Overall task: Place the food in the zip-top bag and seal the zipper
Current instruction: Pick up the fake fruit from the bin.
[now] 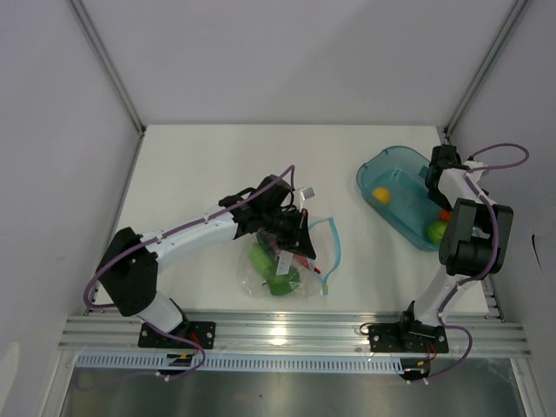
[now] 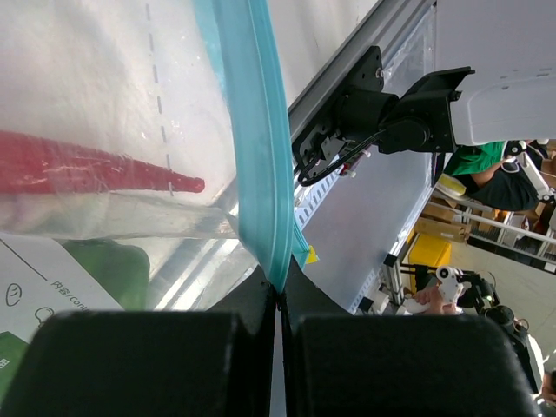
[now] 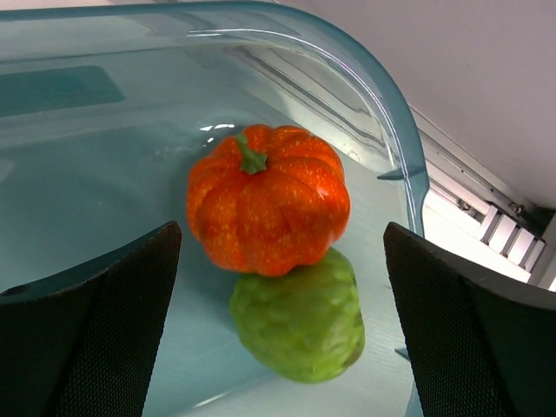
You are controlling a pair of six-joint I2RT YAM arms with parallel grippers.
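Note:
The clear zip-top bag (image 1: 276, 271) lies on the white table at the front centre. It holds green toy food (image 1: 280, 280) and a red pepper (image 2: 87, 167). Its light blue zipper strip (image 1: 334, 246) curves off to the right. My left gripper (image 1: 302, 236) is over the bag's top. In the left wrist view it (image 2: 280, 291) is shut on the zipper strip (image 2: 256, 139). My right gripper (image 3: 280, 234) is open above the teal tray (image 1: 395, 169). An orange toy pumpkin (image 3: 268, 198) and a bumpy green fruit (image 3: 300, 320) lie between its fingers. It also shows in the top view (image 1: 432, 178).
The tray also holds a yellow toy fruit (image 1: 380, 195). The tray's rim (image 3: 408, 165) curves close by my right finger. The aluminium rail (image 1: 295, 332) runs along the table's near edge. Grey walls close in on the table at both sides and the back.

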